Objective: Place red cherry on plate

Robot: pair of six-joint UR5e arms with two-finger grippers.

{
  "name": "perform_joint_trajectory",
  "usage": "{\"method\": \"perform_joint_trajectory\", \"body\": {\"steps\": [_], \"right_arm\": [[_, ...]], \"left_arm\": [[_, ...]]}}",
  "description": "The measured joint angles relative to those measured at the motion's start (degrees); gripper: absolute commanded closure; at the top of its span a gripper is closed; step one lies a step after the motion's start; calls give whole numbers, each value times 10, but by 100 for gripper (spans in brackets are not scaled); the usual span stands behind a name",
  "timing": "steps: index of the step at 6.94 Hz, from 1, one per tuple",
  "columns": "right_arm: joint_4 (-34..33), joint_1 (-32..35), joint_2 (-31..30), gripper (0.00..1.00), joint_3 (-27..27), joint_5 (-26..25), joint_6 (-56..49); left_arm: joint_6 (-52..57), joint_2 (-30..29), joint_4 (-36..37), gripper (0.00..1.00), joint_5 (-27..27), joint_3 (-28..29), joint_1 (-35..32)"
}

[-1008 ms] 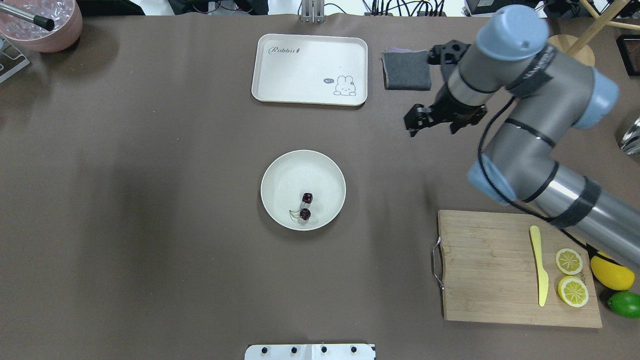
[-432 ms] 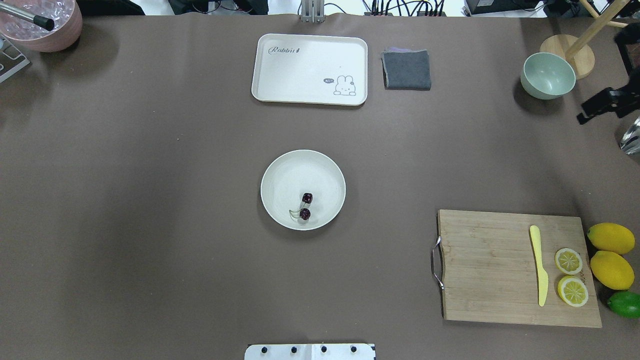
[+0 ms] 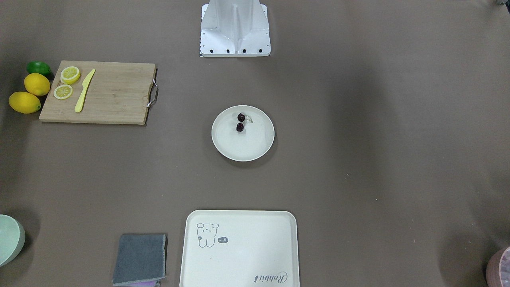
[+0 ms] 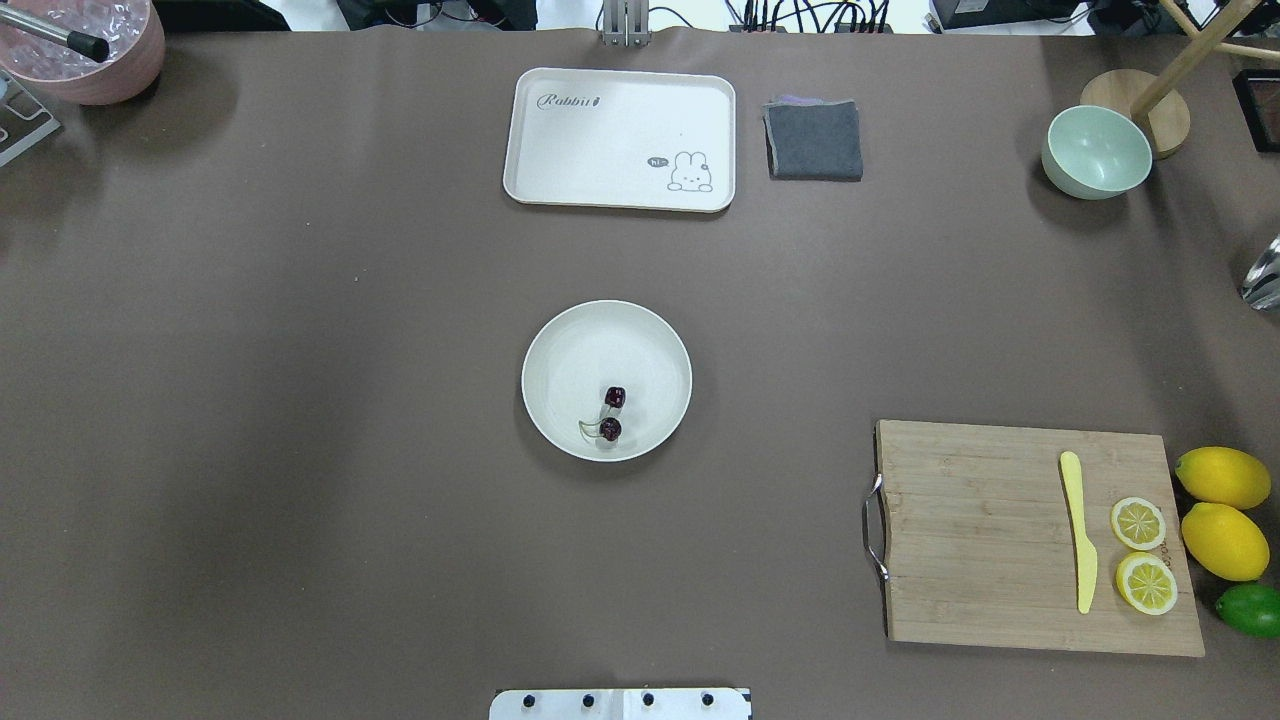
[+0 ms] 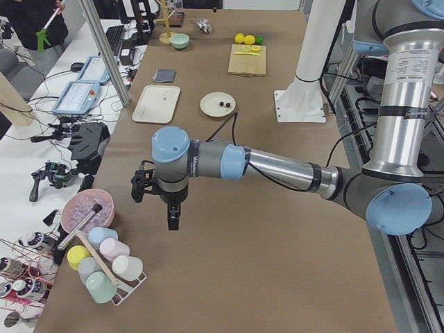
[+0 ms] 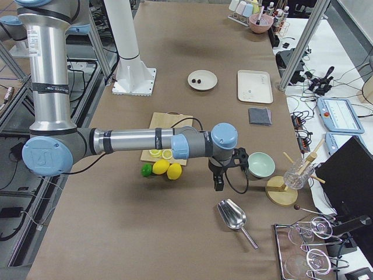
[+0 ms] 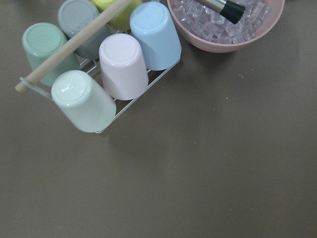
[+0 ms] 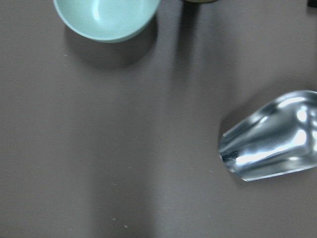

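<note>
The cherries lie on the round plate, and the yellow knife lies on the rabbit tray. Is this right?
Not quite. The cherries do lie on the plate, but the knife lies on the wooden board, not on the tray. The overhead view shows it.

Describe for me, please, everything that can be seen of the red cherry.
The red cherry is a pair of tiny, round, glossy fruits, dark red and almost black, joined by thin pale stems that curl out to one side. It lies flat inside the plate, off centre in the half nearer the robot's base, with one fruit closer to the rim than the other. It rests on the plate's cream-white floor, short of the raised rim. Nothing else touches it.
</note>
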Motion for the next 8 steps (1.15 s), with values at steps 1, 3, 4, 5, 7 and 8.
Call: {"method": "perform_joint_trajectory", "body": {"steps": [1,3,4,5,7,8], "right_arm": [[2,16,-10,0,-15,0,-11],[4,27,-22,0,-24,9,-14],[5,28,-23,0,-25,14,-13],[5,28,-22,0,-25,16,-11],[5,31,-22,0,-19,17,-10],[-1,35,-20,0,-6,17,-9]], "left_arm": [[2,11,-8,2,1,6,0],[2,18,-48,2,2,45,3],[1,21,-74,2,3,65,4],[0,25,-94,2,2,74,4],[-2,27,-105,2,0,77,5],[-2,26,-106,2,0,77,5]]}}
